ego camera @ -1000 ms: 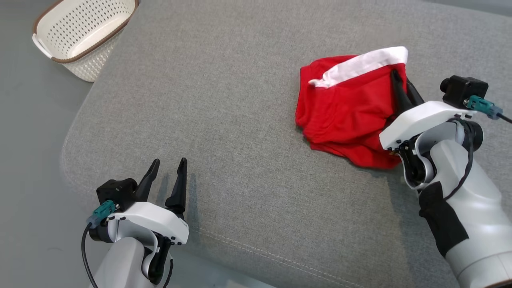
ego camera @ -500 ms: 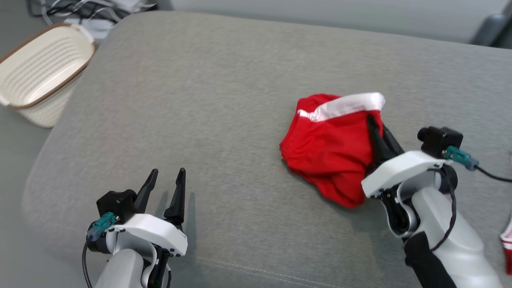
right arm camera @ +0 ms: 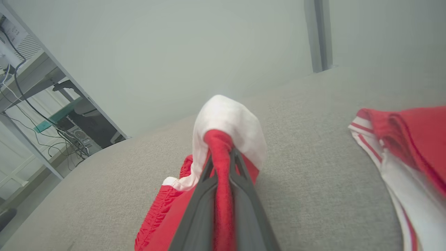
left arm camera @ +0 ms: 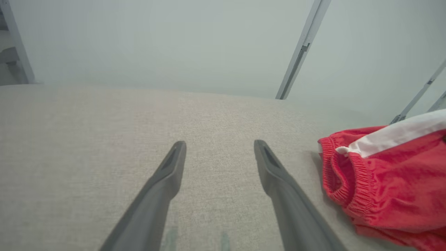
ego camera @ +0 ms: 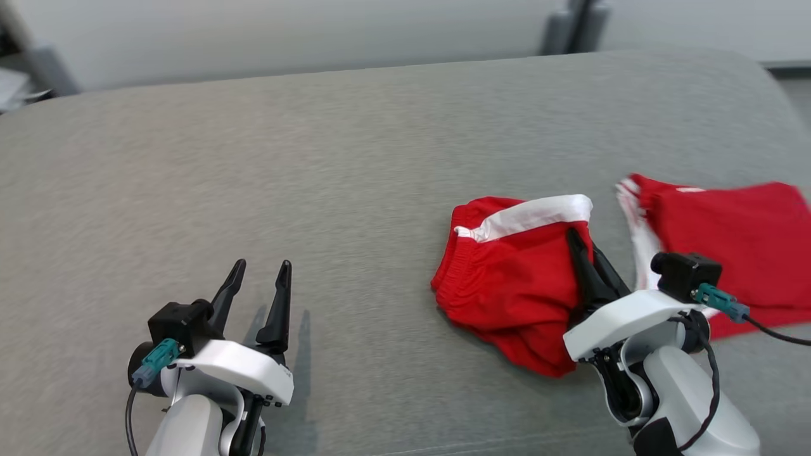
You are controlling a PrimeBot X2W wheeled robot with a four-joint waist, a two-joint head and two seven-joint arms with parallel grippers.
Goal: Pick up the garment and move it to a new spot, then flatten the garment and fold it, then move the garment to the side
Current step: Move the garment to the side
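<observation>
The garment (ego camera: 507, 278) is a pair of red shorts with a white band, held bunched over the grey cushion (ego camera: 355, 190) right of centre. My right gripper (ego camera: 580, 244) is shut on the garment's right edge, and a fold of red cloth (right arm camera: 220, 167) is pinched between its two fingers. From the left wrist the garment (left arm camera: 386, 174) is at the right edge. My left gripper (ego camera: 261, 273) stands open at the lower left, apart from the garment, with nothing between its fingers (left arm camera: 167, 174).
A second red piece with white striped trim (ego camera: 728, 247) lies flat on the cushion just right of my right gripper, also seen from the right wrist (right arm camera: 400, 153). Metal frame posts (ego camera: 573, 25) and a pale wall stand behind the cushion. A desk with cables (right arm camera: 31, 104) is far left.
The head camera has swung right and up: the basket has left the view and the second red piece has come in. The right gripper still holds the garment. The left gripper stays open.
</observation>
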